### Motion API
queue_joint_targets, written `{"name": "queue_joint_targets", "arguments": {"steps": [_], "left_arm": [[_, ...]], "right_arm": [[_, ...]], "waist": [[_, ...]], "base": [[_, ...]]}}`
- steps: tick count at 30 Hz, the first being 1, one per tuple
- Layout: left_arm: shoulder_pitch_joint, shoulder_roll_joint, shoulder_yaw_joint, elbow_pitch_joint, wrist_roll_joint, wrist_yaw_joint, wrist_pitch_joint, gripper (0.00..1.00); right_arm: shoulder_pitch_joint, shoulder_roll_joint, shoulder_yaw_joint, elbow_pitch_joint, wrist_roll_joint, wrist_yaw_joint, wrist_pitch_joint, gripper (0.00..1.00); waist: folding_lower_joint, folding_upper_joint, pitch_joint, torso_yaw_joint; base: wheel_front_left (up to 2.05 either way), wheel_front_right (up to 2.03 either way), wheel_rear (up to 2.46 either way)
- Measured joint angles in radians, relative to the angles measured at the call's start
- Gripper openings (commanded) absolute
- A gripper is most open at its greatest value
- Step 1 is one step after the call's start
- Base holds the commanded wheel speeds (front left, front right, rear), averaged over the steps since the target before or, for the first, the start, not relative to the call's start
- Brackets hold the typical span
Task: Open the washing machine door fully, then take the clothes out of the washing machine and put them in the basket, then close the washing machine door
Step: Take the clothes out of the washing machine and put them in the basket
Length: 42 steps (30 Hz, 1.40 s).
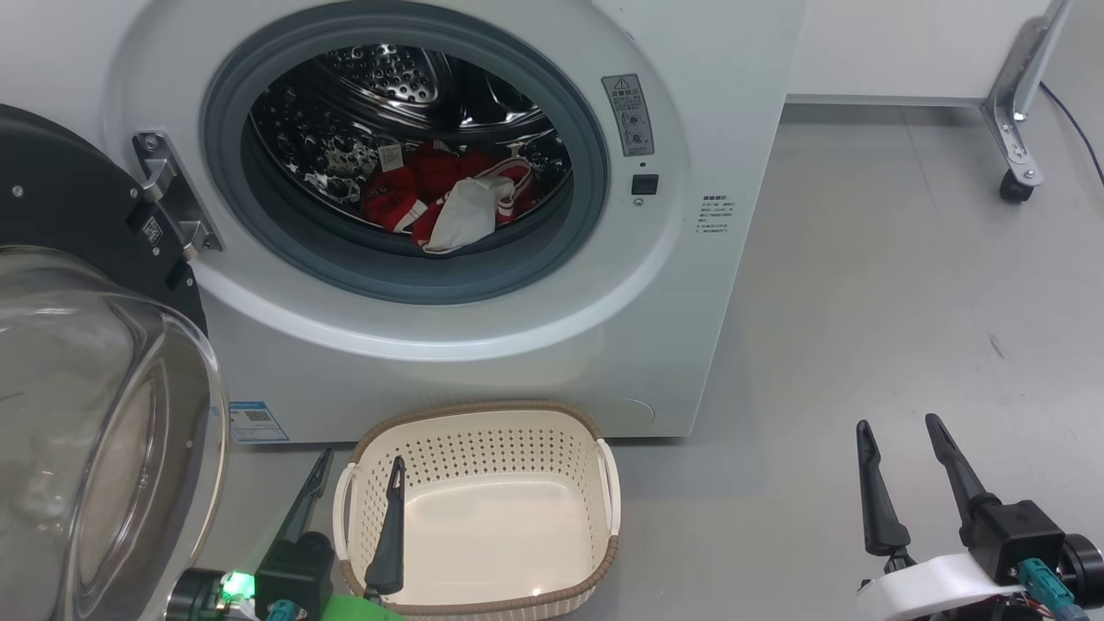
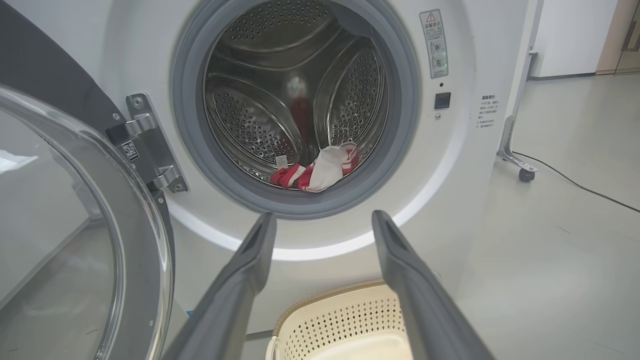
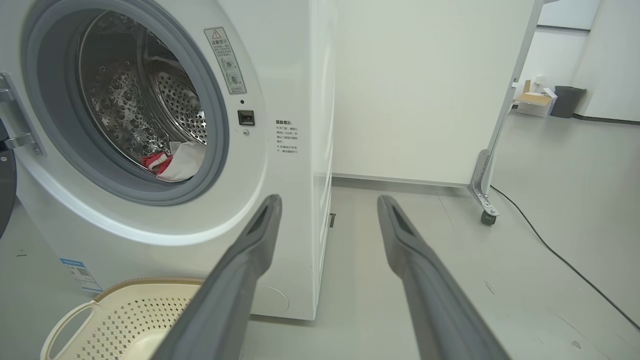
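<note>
Reaching into the drum [image 1: 388,69], the left gripper [image 1: 362,457], fingers apart and empty, should clear the grey gasket [image 1: 388,285] before pinching the red clothes [image 1: 405,194]. The right gripper [image 1: 898,423] also has its fingers apart.

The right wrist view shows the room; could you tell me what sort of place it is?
Likely a lab or test hall, not a home: the big white front-loading washing machine stands on plain grey floor beside a white wheeled partition panel.

The head camera looks steeply down, from close by, at the front of the washing machine [image 1: 448,371] and the basket [image 1: 483,448] before it, while both wrist cameras sit low, facing that same front and basket, the right one obliquely from further right.
</note>
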Motion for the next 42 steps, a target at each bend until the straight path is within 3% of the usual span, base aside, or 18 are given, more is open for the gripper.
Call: {"name": "queue_joint_targets", "arguments": {"steps": [18,25,42], "left_arm": [[-0.009,0.0,-0.015,0.022,-0.026,0.002,0.011,1.0],[-0.081,-0.001,-0.027,0.08,-0.042,-0.011,0.043,1.0],[-0.342,-0.007,-0.041,0.302,-0.173,-0.123,0.302,1.0]], "right_arm": [[0.003,0.002,0.006,0.001,0.0,0.001,0.0,1.0],[0.001,0.003,0.031,-0.005,-0.002,0.01,0.0,1.0],[-0.073,0.003,0.043,-0.032,-0.007,0.027,0.0,1.0]], "waist": [[-0.0001,0.0,0.01,0.003],[-0.0001,0.0,0.038,-0.009],[0.0,0.0,0.178,-0.101]], "base": [[0.0,0.0,0.0],[0.0,0.0,0.0],[0.0,0.0,0.0]]}}
